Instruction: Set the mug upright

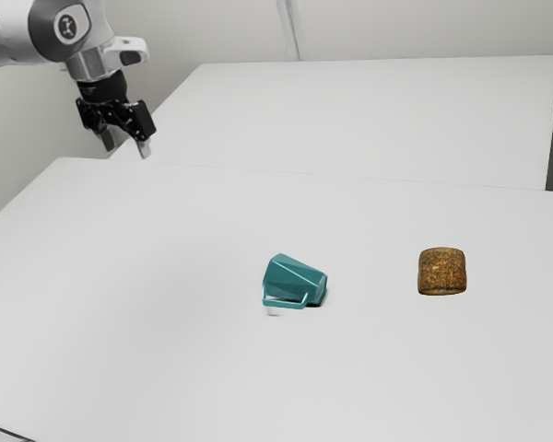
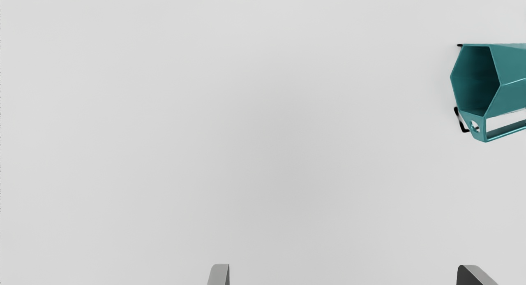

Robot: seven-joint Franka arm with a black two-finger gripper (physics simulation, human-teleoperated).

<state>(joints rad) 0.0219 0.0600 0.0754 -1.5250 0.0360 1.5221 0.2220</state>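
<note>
A teal, faceted mug with a flat-barred handle [image 1: 286, 303] lies on its side on a white table [image 1: 166, 350] — grasping, righting and releasing it are the work left. The black two-finger gripper [image 1: 126, 145] hangs well apart from it, fingers spread and empty. Beyond sits a mottled brown, barrel-shaped object [image 1: 441, 271] — possibly cork.

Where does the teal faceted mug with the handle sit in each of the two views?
Exterior view: the mug lies on its side near the middle, to the exterior view's left of the brown, rough-textured cylindrical object.
Wrist view: beyond the fingertips, off toward one finger's side, partly cut off by the picture's edge.
Shared landmark: the black two-finger gripper's fingertips.
</note>
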